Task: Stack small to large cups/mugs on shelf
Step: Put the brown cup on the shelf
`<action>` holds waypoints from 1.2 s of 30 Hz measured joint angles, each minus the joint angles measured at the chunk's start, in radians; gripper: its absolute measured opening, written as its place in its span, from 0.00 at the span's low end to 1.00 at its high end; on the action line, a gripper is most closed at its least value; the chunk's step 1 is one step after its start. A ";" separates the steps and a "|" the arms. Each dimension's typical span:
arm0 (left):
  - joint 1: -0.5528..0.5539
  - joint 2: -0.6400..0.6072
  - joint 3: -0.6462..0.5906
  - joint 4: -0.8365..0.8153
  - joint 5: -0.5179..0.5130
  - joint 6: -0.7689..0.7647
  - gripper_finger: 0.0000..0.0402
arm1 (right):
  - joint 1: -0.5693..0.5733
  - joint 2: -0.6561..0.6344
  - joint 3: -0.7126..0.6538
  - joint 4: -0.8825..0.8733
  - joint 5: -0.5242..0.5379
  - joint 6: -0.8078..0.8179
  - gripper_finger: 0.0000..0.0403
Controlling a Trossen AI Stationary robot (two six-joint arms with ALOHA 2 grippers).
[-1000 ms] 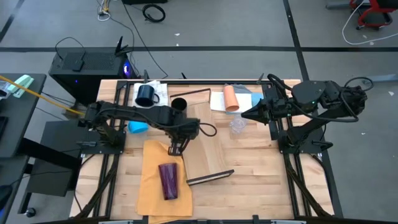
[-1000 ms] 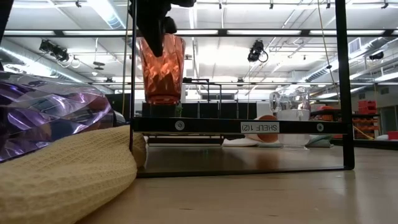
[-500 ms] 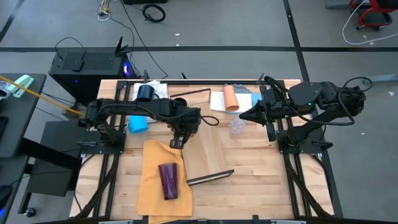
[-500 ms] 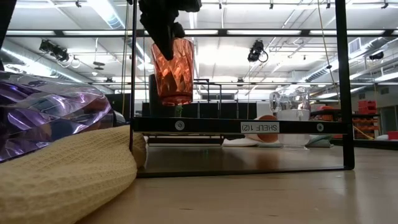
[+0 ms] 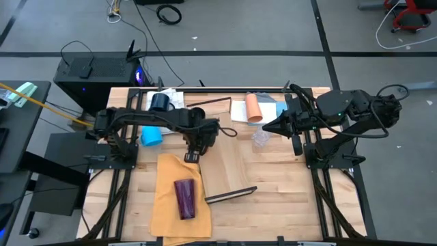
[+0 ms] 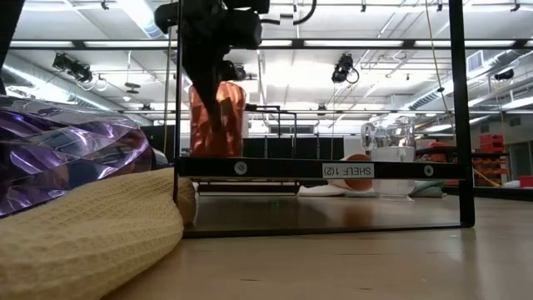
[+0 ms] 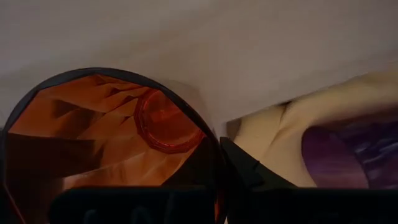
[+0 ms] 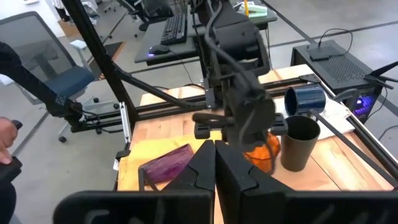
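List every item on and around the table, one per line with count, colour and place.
Faceted translucent orange tumbler: 1, orange, upright on shelf, gripped by left arm.
Faceted purple tumbler: 1, purple, lying on yellow cloth.
Mustard-yellow cloth: 1, front left.
Black cup: 1, beside orange tumbler.
Dark navy mug: 1, back left.
Bright blue mug: 1, left edge.
Peach cup: 1, lying, back.
Clear plastic cup: 1, centre right.
Pale wooden shelf: 1, centre.
Left gripper: shut on tumbler.
Right gripper: shut, empty.

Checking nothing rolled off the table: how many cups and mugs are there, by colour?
Orange tumbler: 1
Purple tumbler: 1
Bright blue mug: 1
Dark navy mug: 1
Black cup: 1
Peach cup: 1
Clear plastic cup: 1, possibly a nested stack
Total: 7
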 joint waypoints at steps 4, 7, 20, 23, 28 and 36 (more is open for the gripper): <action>-0.011 0.000 -0.008 0.043 -0.001 0.000 0.03 | 0.000 0.000 0.000 0.000 0.000 0.000 0.02; -0.006 0.000 -0.008 0.067 -0.008 0.000 0.03 | 0.000 0.000 0.000 0.001 0.000 0.000 0.02; 0.018 0.000 -0.008 0.063 -0.012 0.025 0.03 | 0.000 0.000 0.000 0.000 0.000 0.007 0.02; 0.018 0.000 -0.008 0.062 -0.012 0.026 0.04 | 0.000 0.000 0.000 0.000 0.000 0.007 0.02; 0.018 0.000 -0.008 0.061 -0.012 0.027 0.03 | 0.000 0.000 0.000 0.000 0.000 0.007 0.02; 0.025 0.000 -0.008 0.060 -0.011 0.025 0.08 | 0.000 0.000 0.000 0.000 0.000 0.008 0.02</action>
